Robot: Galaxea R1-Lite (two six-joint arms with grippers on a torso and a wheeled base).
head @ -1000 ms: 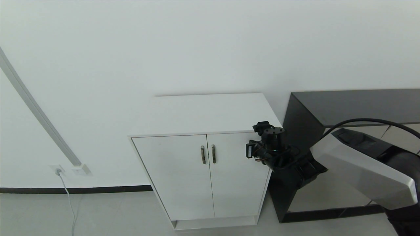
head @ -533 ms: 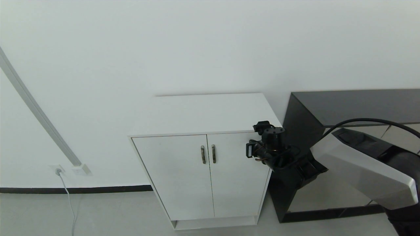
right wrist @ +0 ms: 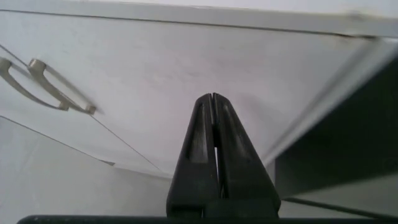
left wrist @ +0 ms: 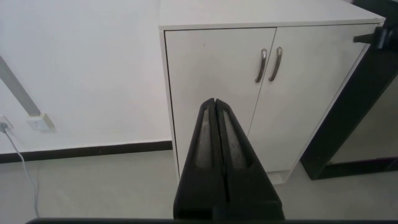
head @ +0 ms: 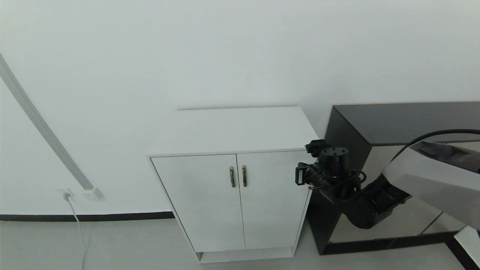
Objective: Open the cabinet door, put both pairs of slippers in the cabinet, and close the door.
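The white cabinet (head: 232, 131) stands against the wall with both doors shut. Two metal handles (head: 238, 176) sit side by side at the middle seam. My right arm (head: 333, 176) hangs by the cabinet's upper right corner, level with the handles. In the right wrist view my right gripper (right wrist: 213, 98) is shut and empty, close to the right door (right wrist: 186, 81), with the handles (right wrist: 59, 87) off to one side. My left gripper (left wrist: 215, 101) is shut and empty, farther back, facing the left door (left wrist: 211, 68) below the handles (left wrist: 268, 64).
A black sideboard (head: 393, 120) with a mirrored front stands tight against the cabinet's right side. On the wall to the left are a slanted cable duct (head: 41, 127) and a socket (head: 66, 195) with a cord running down. Bare floor (head: 131, 247) lies before the cabinet.
My right arm has shifted to the right and slightly down, off the right door's front toward the cabinet's right edge. The cabinet doors stay shut.
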